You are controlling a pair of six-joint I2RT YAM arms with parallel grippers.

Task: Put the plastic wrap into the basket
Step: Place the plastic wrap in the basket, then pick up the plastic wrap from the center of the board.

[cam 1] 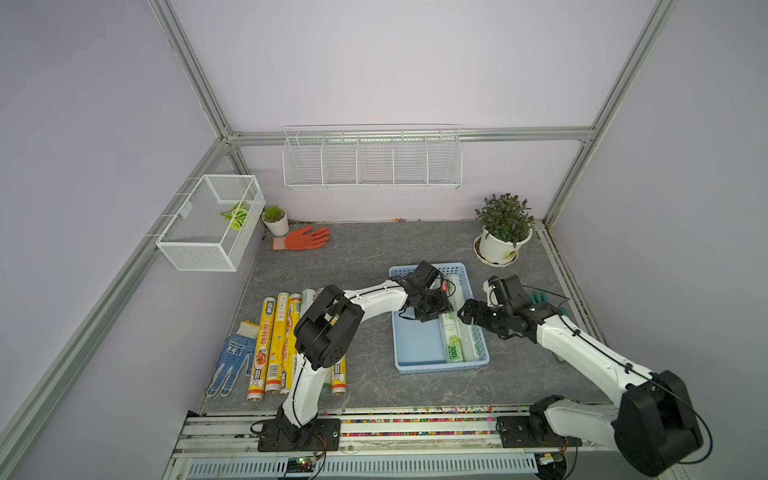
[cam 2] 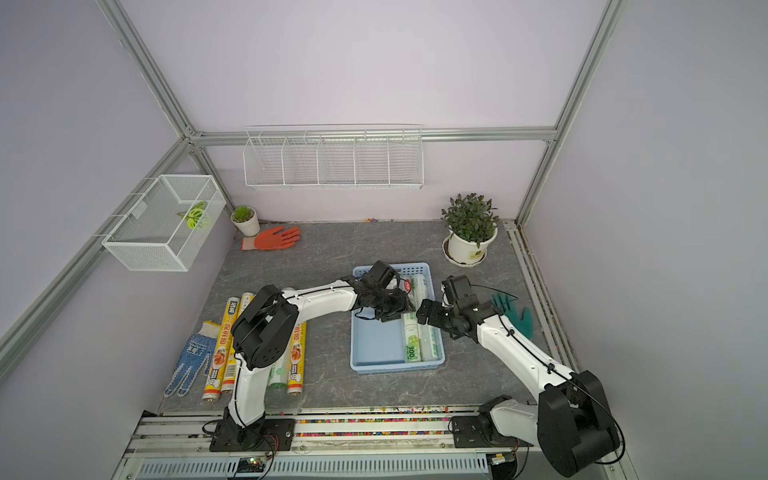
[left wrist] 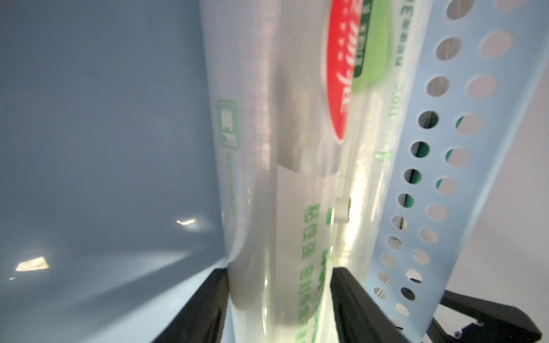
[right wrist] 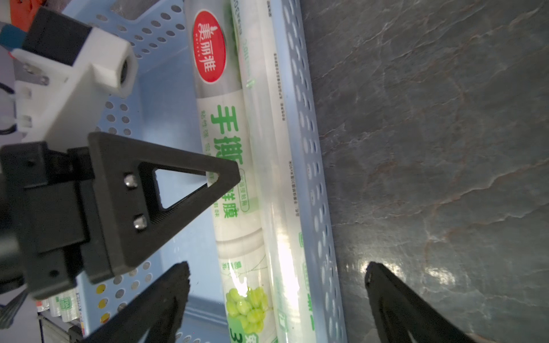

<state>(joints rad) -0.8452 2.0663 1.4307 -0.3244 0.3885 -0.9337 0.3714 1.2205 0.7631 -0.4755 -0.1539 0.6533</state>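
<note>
Two clear-white, green-printed plastic wrap rolls point(cam 1: 454, 332) lie in the shallow light-blue perforated basket point(cam 1: 415, 345), along its 3 o'clock wall. The left claw point(left wrist: 279, 276) straddles one; whether it grips, I cannot tell. The right claw point(right wrist: 276, 264) gapes wide over that wall.

I'm looking into a booth with pale lilac walls point(cam 1: 374, 62), framed by aluminium profiles point(cam 1: 189, 70) that meet at the back corner. The desk point(cam 1: 357, 257) is dark grey, stone-look, with lighter veins. Light from above leaves a bright glare point(right wrist: 439, 276) on it in the right wrist view. A white wire divided rack point(cam 1: 372, 166) hangs on the back wall, and a white mesh box point(cam 1: 195, 251) hangs from the side rail. A small potted plant point(cam 1: 275, 220) and a bigger potted plant point(cam 1: 503, 232) stand along the desk's far edge.
</note>
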